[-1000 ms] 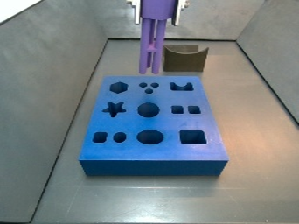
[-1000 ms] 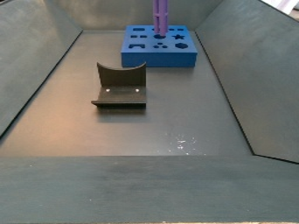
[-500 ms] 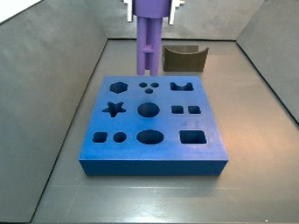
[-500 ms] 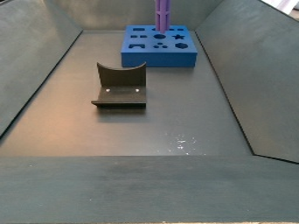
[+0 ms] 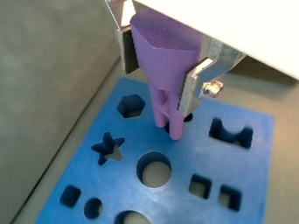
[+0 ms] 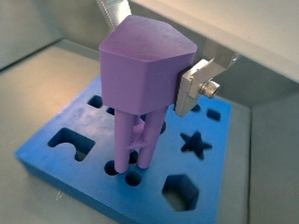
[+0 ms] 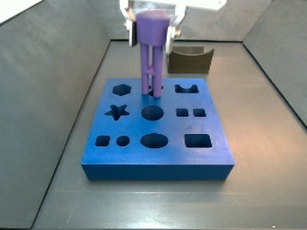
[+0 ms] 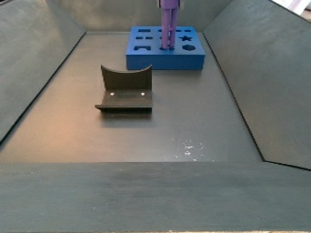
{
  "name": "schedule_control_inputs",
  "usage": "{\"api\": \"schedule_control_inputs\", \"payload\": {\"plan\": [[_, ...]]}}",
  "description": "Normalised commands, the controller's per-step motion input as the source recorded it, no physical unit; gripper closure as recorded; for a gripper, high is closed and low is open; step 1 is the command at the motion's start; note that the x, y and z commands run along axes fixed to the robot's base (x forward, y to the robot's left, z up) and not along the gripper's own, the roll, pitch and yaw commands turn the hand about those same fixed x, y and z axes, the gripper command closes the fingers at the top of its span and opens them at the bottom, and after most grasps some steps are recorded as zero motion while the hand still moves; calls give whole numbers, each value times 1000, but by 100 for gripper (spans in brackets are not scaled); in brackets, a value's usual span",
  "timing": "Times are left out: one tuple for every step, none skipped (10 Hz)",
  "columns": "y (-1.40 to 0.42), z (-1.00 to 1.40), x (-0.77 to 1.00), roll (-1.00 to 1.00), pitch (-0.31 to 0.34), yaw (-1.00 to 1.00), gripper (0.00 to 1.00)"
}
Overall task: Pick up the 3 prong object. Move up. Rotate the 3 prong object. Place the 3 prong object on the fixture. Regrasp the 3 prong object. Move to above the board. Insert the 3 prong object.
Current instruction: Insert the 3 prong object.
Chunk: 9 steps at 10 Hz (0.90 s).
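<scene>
My gripper [image 7: 151, 30] is shut on the light-purple 3 prong object [image 7: 150, 56] and holds it upright, prongs down, over the blue board [image 7: 174, 126]. Both wrist views show silver fingers [image 5: 200, 81] [image 6: 195, 84] clamping the object's thick head [image 5: 162, 54] [image 6: 142, 63]. The prong tips reach the board's group of small round holes near its far edge; how deep they sit I cannot tell. The board [image 5: 117, 179] [image 6: 233, 162] fills the wrist views below. The dark fixture [image 7: 189, 60] [image 8: 124, 89] stands bare on the floor apart from the board [image 8: 165, 62]. The object [image 8: 169, 20] also shows there.
Grey sloped walls enclose the floor on all sides. Other cutouts surround the prongs: a hexagon [image 7: 120, 89], a star [image 7: 118, 112], a large circle [image 7: 153, 112] and a notched shape [image 7: 186, 88].
The gripper has come down with the 3 prong object; the prong tips, earlier well above the board's far edge, now stand at the small round holes.
</scene>
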Motion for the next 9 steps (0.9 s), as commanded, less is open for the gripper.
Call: {"api": "schedule_control_inputs", "payload": {"plan": [[0,-426,0,-26,0,-1000,100],[0,-329,0,-4,0,-1000,100],[0,-240,0,0,0,-1000,100],[31,-146,-29,100,34,-863,100],[0,-94,-43,294,101,-689,100],[0,-40,0,376,143,-620,100],[23,-3,0,394,147,-500,100],[0,-9,131,307,141,-474,100],[43,-60,74,206,129,-537,100]]}}
